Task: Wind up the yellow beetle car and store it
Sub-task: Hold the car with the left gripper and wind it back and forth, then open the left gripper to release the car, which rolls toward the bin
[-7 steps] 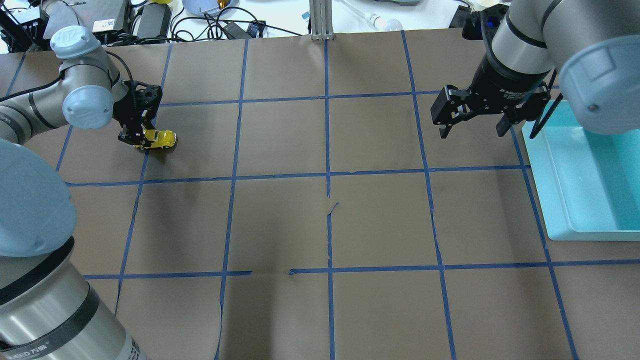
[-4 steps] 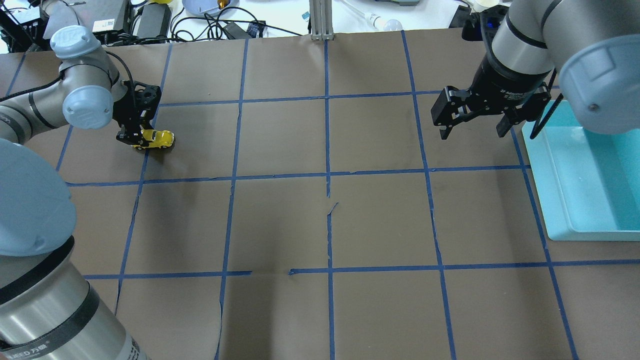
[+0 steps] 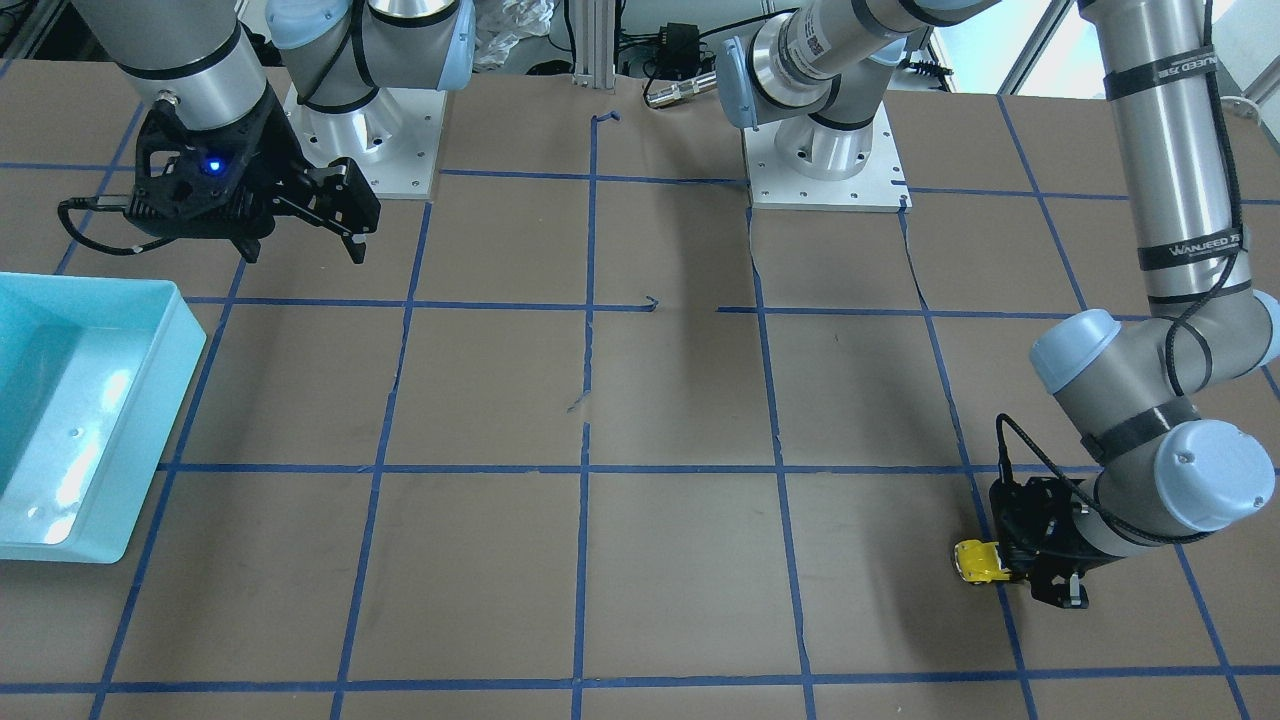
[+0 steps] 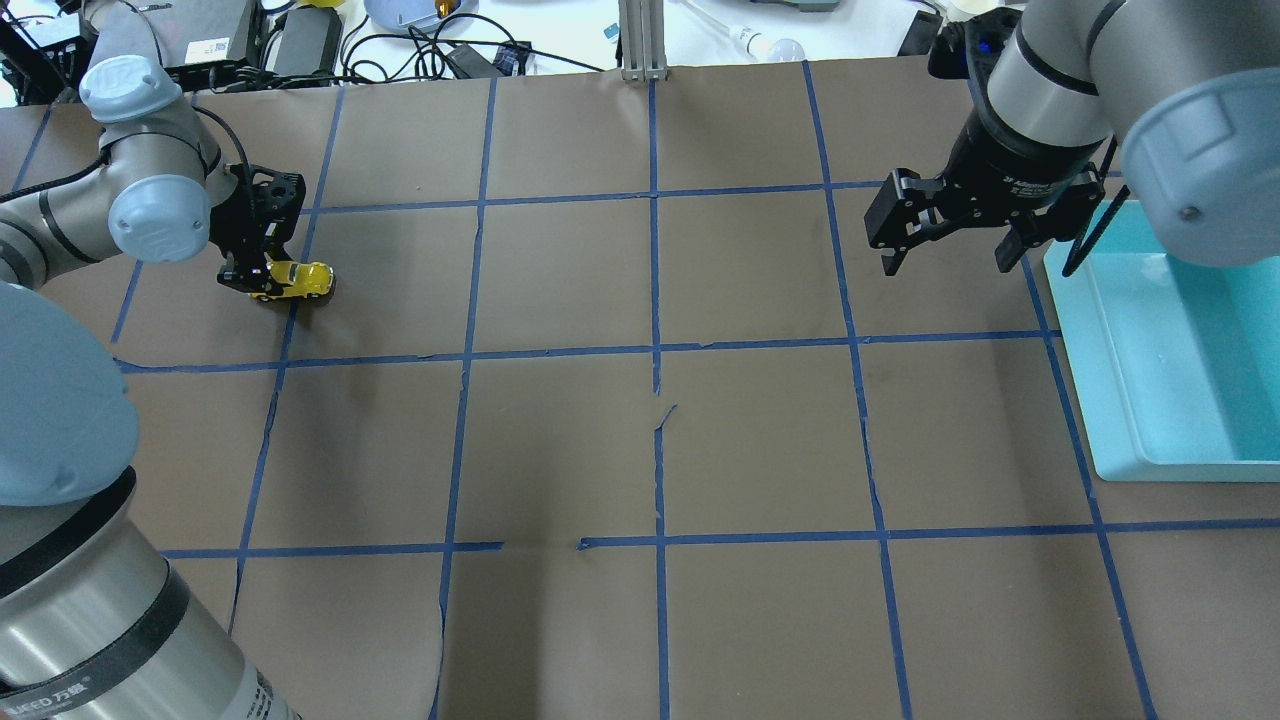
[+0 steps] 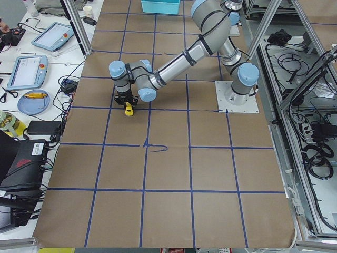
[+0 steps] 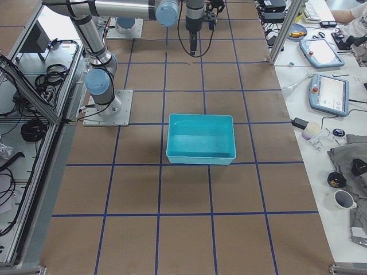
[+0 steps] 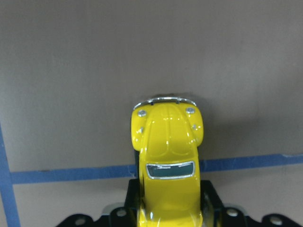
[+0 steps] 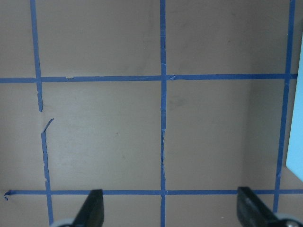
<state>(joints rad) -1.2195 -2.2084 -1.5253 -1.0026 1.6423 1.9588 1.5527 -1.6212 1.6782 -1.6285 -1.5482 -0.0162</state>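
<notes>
The yellow beetle car [image 4: 297,281] stands on the brown paper in the left half of the table, over a blue tape line. My left gripper [image 4: 262,284] is shut on its rear half, low at the table surface. The left wrist view shows the car [image 7: 168,156] between the fingers with its nose pointing away. It also shows in the front view [image 3: 977,561] and the left side view [image 5: 128,109]. My right gripper [image 4: 945,262] hangs open and empty above the table, just left of the light blue bin [image 4: 1085,340].
The bin [image 3: 150,430] is empty and stands in the table's right half. Blue tape lines divide the brown paper into squares, with small tears near the middle [image 4: 662,412]. Cables and devices lie beyond the far edge [image 4: 300,40].
My left gripper has moved left across the table with the car in it, drawing the car backwards over the paper. The right gripper has barely moved.
</notes>
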